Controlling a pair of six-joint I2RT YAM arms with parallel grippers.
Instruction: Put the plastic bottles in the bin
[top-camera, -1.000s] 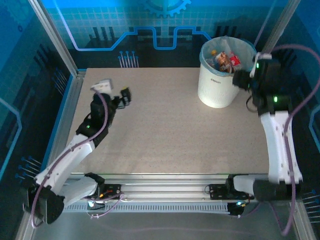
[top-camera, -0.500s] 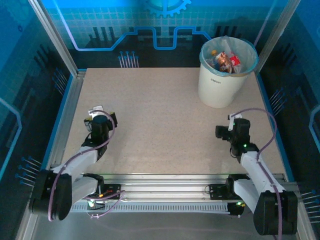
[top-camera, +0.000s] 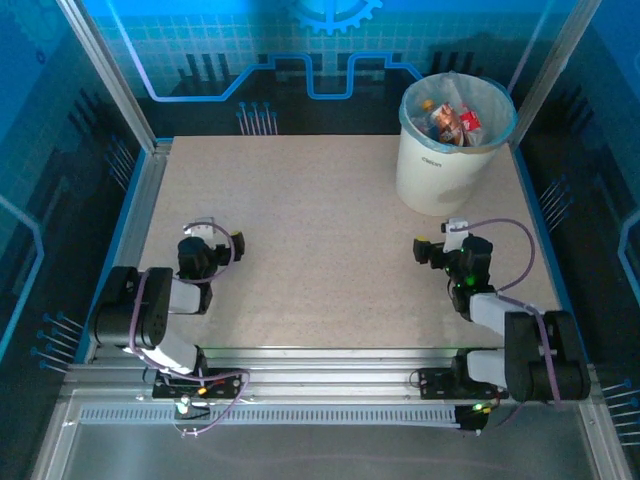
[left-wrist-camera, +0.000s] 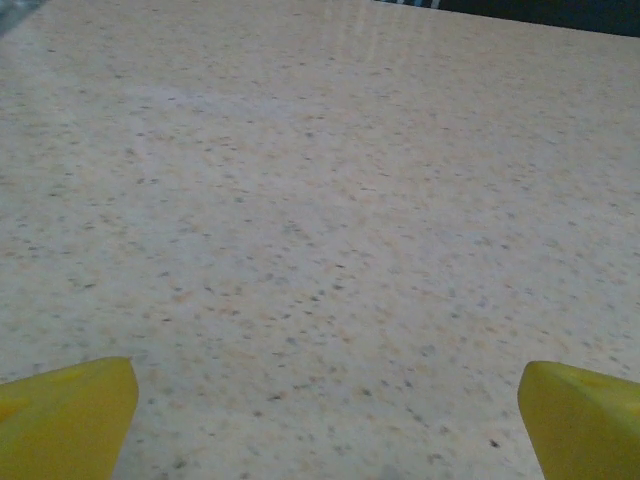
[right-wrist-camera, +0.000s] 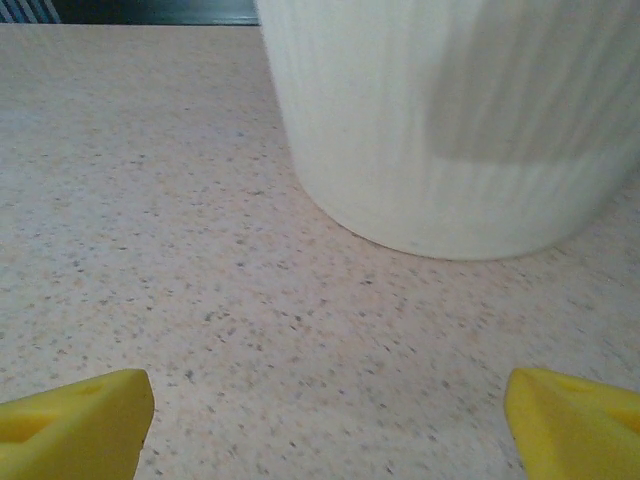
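Note:
The bin (top-camera: 440, 170), a round white bucket with a pale blue liner, stands at the table's back right. Several plastic bottles (top-camera: 450, 121) lie inside it, one with a red label. My left gripper (top-camera: 210, 245) rests low over the near left of the table, folded back toward its base. In the left wrist view its yellow fingertips (left-wrist-camera: 70, 410) stand wide apart, open, with bare table between them. My right gripper (top-camera: 440, 250) sits low in front of the bin. It is open and empty, and its fingertips (right-wrist-camera: 75, 415) face the bin's white wall (right-wrist-camera: 450, 130).
The speckled beige table (top-camera: 320, 230) stretches between the two arms. Aluminium frame rails (top-camera: 320, 365) run along the near edge, and posts stand at the back corners. Blue panel walls enclose the sides and back.
Both arms have pulled back and folded down toward the near edge. The right gripper came away from the bin's rim to the table in front of it. Both sets of jaws spread wider.

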